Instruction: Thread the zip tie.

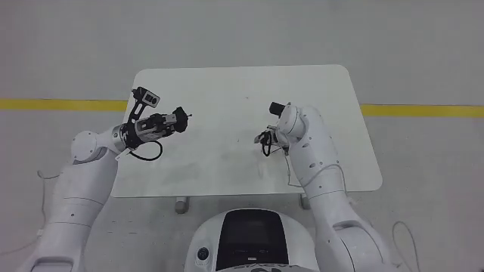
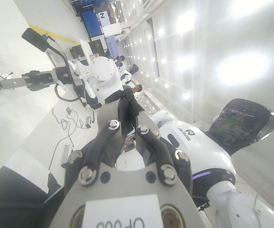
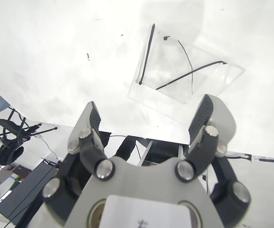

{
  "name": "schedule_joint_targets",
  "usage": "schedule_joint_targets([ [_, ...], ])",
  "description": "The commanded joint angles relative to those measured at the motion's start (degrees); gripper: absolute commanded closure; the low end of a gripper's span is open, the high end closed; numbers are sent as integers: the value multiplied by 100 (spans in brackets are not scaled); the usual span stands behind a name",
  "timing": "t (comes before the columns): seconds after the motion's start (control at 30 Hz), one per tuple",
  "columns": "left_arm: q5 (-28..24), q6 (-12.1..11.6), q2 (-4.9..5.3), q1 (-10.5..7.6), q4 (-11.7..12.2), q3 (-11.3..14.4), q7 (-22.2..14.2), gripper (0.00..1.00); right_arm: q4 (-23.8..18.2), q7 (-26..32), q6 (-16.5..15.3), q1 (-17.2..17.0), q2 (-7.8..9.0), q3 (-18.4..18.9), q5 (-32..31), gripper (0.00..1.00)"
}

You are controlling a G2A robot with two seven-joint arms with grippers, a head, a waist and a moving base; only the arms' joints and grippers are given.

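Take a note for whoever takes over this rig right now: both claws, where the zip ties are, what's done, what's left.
Left claw: shut, aimed sideways toward the other arm; can't tell whether it pinches anything.
Right claw: open, empty, over the table near the clear tray.
Three black zip ties lie loose in the tray, two crossing.
Done: none threaded. Left: grasp one, feed its tail through its head.

The white jointed left arm (image 1: 83,151) extends level toward the middle. Its grey metal left hand (image 2: 126,100), black-padded, has the fingers pressed together. The white right arm (image 1: 318,159) bends forward, with the matching right hand (image 3: 149,102) aimed downward and its ribbed fingers (image 3: 202,112) spread wide.
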Motion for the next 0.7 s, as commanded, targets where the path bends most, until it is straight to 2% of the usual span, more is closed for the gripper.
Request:
schedule_joint_targets([
  [0.0, 0, 0, 0, 0, 0, 0, 0, 100, -26, -14, 0, -17, -33, 47, -122, 0],
  [0.17, 0, 0, 0, 0, 0, 0, 0, 100, -80, -16, 0, -58, -133, 204, -367, 0],
  [0.43, 0, 0, 0, 0, 0, 0, 0, 100, -349, 159, 0, -185, -287, 253, -152, 0],
  [0.6, 0, 0, 0, 0, 0, 0, 0, 100, -132, 40, 0, -151, -305, 471, -218, 0],
  [0.67, 0, 0, 0, 0, 0, 0, 0, 100, -21, -52, 0, -100, -312, 554, -227, 7],
])
